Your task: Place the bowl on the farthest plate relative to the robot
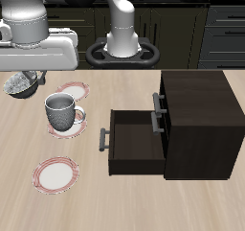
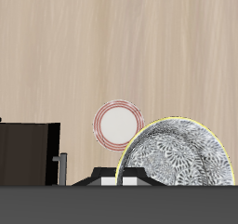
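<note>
We see the bowl (image 1: pixel 21 83) lifted off the table (image 1: pixel 134 201), held tilted near the table's back edge beside the rearmost plate (image 1: pixel 72 90). The gripper (image 1: pixel 36 79) has it by the rim, but the fingers are mostly hidden by the bowl and the arm, so we cannot tell how wide the jaws stand. In the wrist view the bowl (image 2: pixel 178 155) fills much of the frame just by the camera, its dark speckled inside facing us, and it is cut off by the frame edge.

A grey ribbed mug (image 1: pixel 61 110) stands upright on the middle plate (image 1: pixel 70 118), covering most of it; much of the pinkish rim and part of the white centre show. We cannot make out anything inside the mug. The plate nearest the table's front edge (image 1: pixel 56 173) carries nothing; the wrist view shows one bare plate (image 2: pixel 119 125), and we cannot say which of the three it is.

A dark cabinet (image 1: pixel 201 120) sits on the table with one drawer (image 1: pixel 134 139) pulled out. The drawer's inside looks dark, and we see nothing lying in it. Its far inner wall is hard to read.
</note>
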Available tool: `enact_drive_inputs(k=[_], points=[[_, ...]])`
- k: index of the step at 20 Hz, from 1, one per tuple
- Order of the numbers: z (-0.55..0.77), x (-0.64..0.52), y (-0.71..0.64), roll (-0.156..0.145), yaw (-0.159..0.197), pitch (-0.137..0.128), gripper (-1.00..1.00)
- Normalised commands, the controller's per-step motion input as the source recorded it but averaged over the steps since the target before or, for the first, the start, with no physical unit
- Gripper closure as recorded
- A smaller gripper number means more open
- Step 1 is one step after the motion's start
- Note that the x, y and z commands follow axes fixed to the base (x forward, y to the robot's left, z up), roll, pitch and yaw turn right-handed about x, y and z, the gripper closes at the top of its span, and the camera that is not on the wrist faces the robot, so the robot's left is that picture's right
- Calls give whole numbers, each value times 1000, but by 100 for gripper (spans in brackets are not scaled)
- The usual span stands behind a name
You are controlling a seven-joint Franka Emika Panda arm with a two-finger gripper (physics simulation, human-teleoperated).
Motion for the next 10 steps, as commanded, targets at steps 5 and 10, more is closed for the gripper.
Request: enact_drive_inputs(k=[5, 10], points=[[15, 60, 18, -9, -7, -16, 100], [-208, 158, 189, 26, -1, -2, 100]])
